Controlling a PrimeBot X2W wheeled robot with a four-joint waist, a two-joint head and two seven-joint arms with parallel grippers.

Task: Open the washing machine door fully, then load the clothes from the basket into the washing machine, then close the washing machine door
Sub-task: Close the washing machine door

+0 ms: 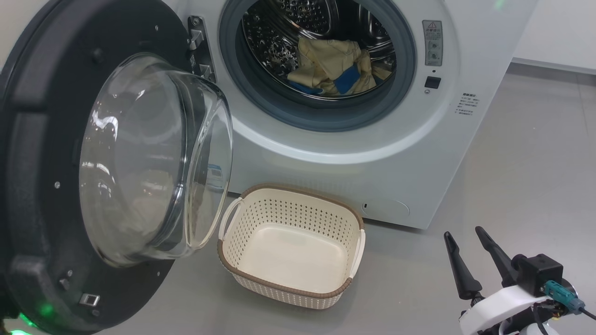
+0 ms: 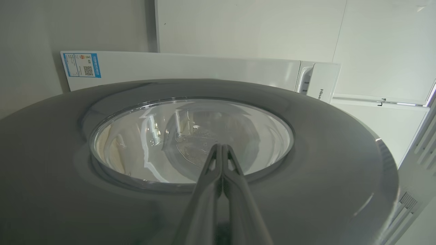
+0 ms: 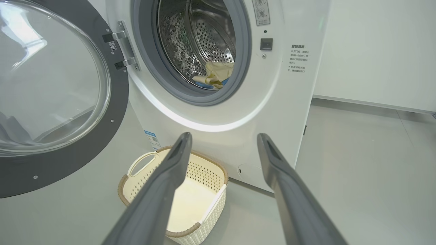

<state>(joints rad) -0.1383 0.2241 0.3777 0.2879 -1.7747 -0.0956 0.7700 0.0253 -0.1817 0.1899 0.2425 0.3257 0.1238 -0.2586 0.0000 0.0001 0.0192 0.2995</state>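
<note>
Straight ahead of my left gripper [image 2: 222,147], whose two fingers are pressed tight together with nothing between them, I see the glossy outer face of the washing machine door [image 2: 323,160]. The tips point at the edge of its clear glass bowl [image 2: 153,143], and I cannot tell whether they touch it. Beyond the door's far rim from those jaws runs the white washing machine [image 2: 204,69] with its blue label sticker [image 2: 82,64]. From the head camera the door stands swung wide on its hinge [image 1: 198,42], left of the opening. My right gripper [image 1: 463,232] hangs over the grey floor [image 1: 512,186] with its fingers spread wide apart, gripping nothing. Ahead and to the left of those jaws the basket [image 1: 298,188] sits on the floor, just in front of the washer and below the opening, its bare cream bottom showing. Higher up ahead of them the clothes [image 1: 333,65] lie in a heap inside the steel drum [image 1: 279,28], behind the grey rubber seal [image 1: 326,118].
</note>
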